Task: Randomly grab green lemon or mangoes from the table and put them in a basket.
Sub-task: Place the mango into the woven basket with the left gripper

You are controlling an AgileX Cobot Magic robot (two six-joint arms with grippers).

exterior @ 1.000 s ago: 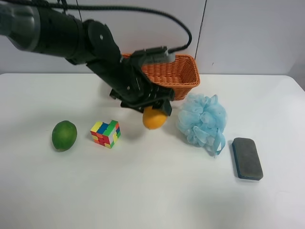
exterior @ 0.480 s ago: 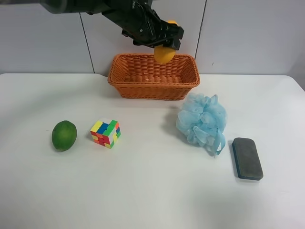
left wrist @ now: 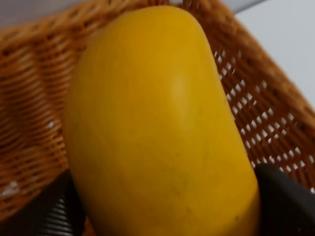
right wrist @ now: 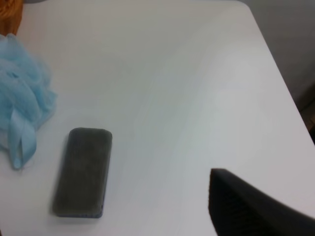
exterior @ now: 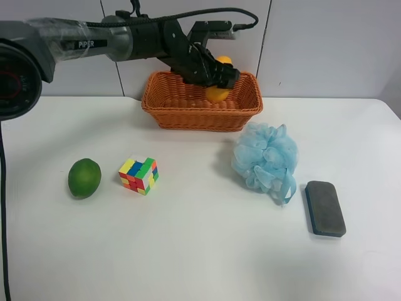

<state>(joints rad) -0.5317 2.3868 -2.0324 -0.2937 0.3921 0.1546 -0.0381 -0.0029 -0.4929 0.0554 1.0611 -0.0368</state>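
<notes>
Green lemon [exterior: 84, 178] is seen lying on the white table [exterior: 200, 251] at the far left, with a multicoloured puzzle cube [exterior: 138, 175] just beside it. Further right, the mango [exterior: 218, 95] is held low within the wicker basket [exterior: 188, 115], clamped between the left fingers [left wrist: 283, 201], evidently so that it can be set down rather than dropped. A blue bath pouf [exterior: 265, 160] and a dark grey sponge [exterior: 325, 208] lie rightmost, outside the task. The right fingers [right wrist: 246, 209] are parted.
</notes>
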